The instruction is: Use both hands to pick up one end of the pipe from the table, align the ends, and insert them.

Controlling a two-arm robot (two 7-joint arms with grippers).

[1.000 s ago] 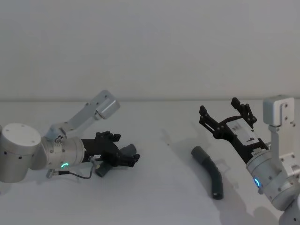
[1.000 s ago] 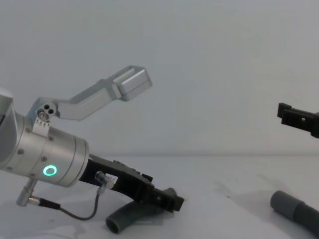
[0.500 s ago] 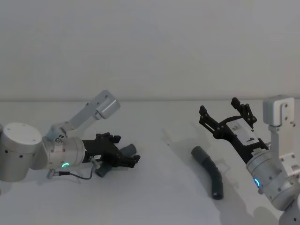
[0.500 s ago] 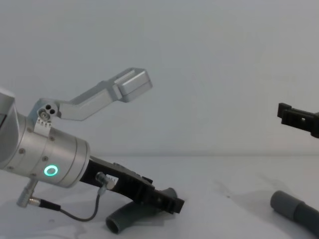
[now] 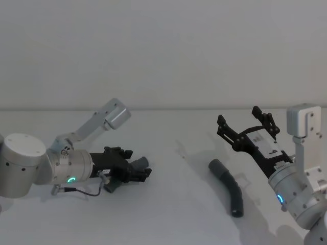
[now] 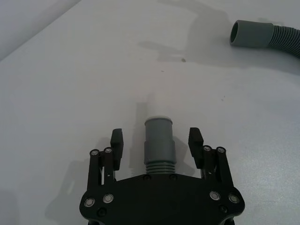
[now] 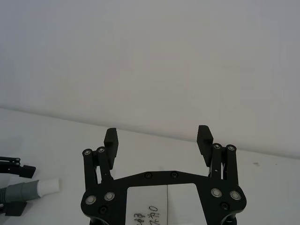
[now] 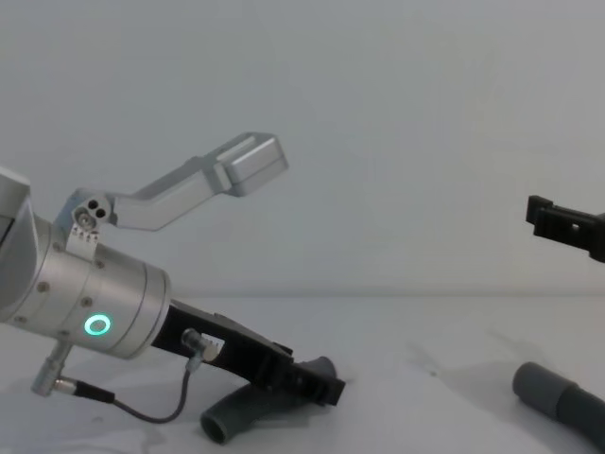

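One pipe piece (image 5: 141,163) lies on the white table (image 5: 173,204) at the left. Its grey cuff with a pale tip (image 6: 158,140) sits between the fingers of my left gripper (image 6: 156,136), which is open, with a gap on each side of the cuff. The left gripper (image 5: 142,174) is low over the table, also seen in the chest view (image 8: 317,383). The other pipe piece (image 5: 231,188) lies at the right, its wider cuff (image 6: 251,33) pointing toward the left. My right gripper (image 5: 238,116) hangs open above and beyond it, holding nothing (image 7: 157,132).
A plain pale wall stands behind the table. Bare table surface lies between the two pipe pieces. A thin black cable (image 8: 142,407) loops under my left wrist.
My left gripper has sunk slightly toward the table around the pipe's cuff. The right arm and the right pipe piece have not moved.
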